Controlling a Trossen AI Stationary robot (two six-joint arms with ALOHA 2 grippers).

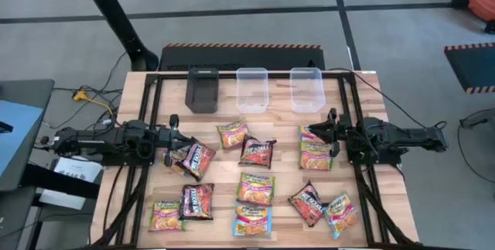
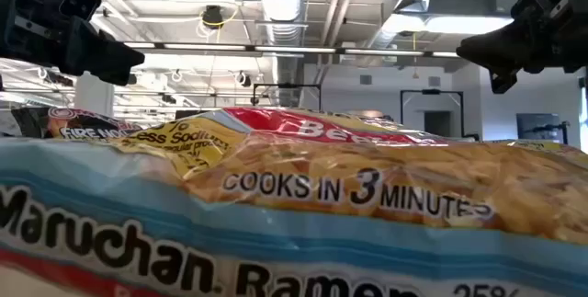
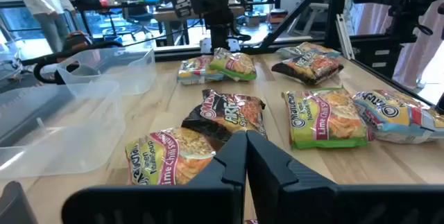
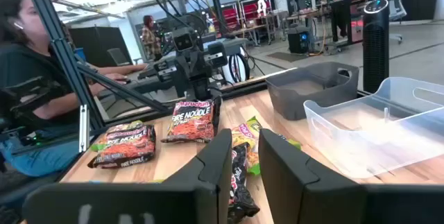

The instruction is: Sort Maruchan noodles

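Several Maruchan noodle packets (image 1: 255,188) lie flat on the wooden table (image 1: 363,219), some dark maroon, some green-edged, some blue-edged. My left gripper (image 1: 175,135) is at the table's left, shut, with a dark maroon packet (image 4: 192,121) beneath it. In the left wrist view its fingers (image 3: 244,158) are closed together and the packet does not show. My right gripper (image 4: 244,161) is at the table's right, above a packet (image 1: 313,151). It is open, with nothing between its fingers. My left gripper holds nothing. The gripper does not touch the packet. The packet lies below the fingers, its printed face up.
A black box (image 1: 203,91) and two clear plastic tubs (image 1: 252,89) (image 1: 306,89) stand in a row at the table's far edge. One packet (image 2: 294,214) lies right in front of the low camera. A person (image 4: 28,64) sits beyond the table.
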